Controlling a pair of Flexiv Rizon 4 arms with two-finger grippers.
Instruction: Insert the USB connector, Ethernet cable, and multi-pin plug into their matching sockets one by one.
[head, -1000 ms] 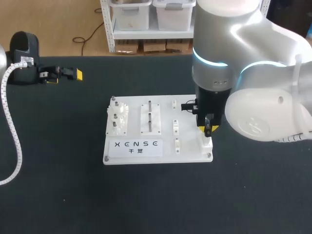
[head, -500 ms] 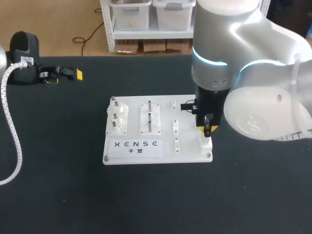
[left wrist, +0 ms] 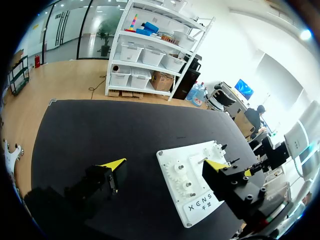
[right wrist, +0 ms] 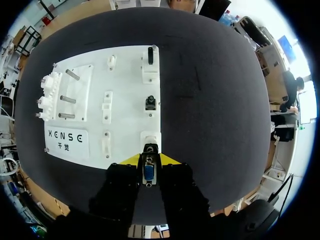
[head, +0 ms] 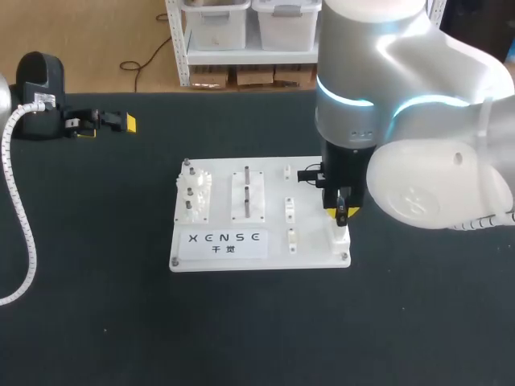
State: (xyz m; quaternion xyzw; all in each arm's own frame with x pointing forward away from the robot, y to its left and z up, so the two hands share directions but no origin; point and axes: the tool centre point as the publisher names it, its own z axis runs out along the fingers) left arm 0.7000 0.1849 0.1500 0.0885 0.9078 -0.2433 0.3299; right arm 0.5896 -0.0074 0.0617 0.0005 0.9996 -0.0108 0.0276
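The white board (head: 314, 251) lay flat on the black table (head: 96, 241). The right gripper (right wrist: 148, 162) stood over the board's near right corner, its yellow-tipped fingers pinched from both sides on the multi-pin plug (right wrist: 148, 172). The plug's blue pin face showed in the right wrist view. The plug pointed down at the white socket block (right wrist: 150, 139) in that corner, with its front end right at the block; whether it had gone in could not be told.

Farther along the board's right edge sat two more white mounts (right wrist: 149, 103), each with a dark part in it, though what those parts were could not be made out. A set of white gears (right wrist: 49, 95) stood along the board's left edge.

The left gripper (head: 107, 125) hung well apart from the board, off beyond its far left corner, with its fingers spread wide and nothing between them.
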